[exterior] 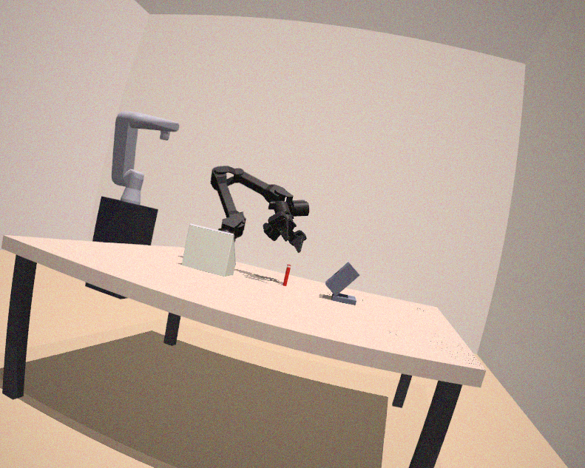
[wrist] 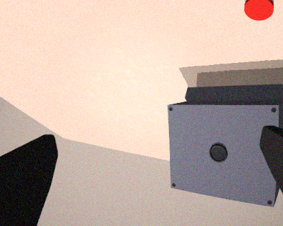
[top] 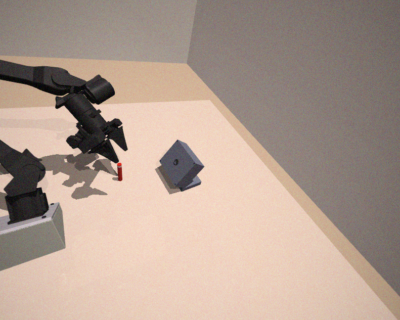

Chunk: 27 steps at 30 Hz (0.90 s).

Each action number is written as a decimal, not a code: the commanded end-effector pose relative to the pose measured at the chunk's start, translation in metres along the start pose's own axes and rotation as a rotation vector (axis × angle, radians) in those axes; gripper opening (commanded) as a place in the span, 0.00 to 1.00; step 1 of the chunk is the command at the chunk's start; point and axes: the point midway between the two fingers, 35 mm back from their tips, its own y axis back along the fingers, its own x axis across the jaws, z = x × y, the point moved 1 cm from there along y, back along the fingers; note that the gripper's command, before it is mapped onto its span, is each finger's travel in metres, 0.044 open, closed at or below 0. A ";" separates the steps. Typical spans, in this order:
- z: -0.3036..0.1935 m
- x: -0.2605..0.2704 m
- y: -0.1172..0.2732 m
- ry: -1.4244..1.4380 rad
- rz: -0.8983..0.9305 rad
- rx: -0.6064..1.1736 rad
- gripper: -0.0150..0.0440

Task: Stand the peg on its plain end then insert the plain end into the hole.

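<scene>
The red peg (top: 120, 173) (exterior: 286, 276) (wrist: 259, 7) stands upright on the table, its white band near the top end. The grey-blue sloped panel (top: 169, 170) (exterior: 342, 279) (wrist: 194, 127) stands beyond the peg from the robot's base. Its one round hole (top: 175, 162) (wrist: 218, 152) is empty; the face is turned away in the exterior view. My gripper (top: 122, 155) (exterior: 293, 245) (wrist: 161, 141) is open and empty, tilted downward above the peg and not touching it. In the wrist view the peg's top lies at the upper right, outside the space between the fingers.
The arm's base sits on a pale block (top: 29, 243) (exterior: 208, 250) on the table (top: 214, 245) (exterior: 271, 306). The panel rests on a small foot (top: 191, 185) (exterior: 345, 299). A grey arm-like machine (exterior: 124, 150) stands on a black pedestal (exterior: 123, 221) behind the table.
</scene>
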 end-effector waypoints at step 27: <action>-0.002 -0.020 -0.014 -0.082 -0.350 -0.742 1.00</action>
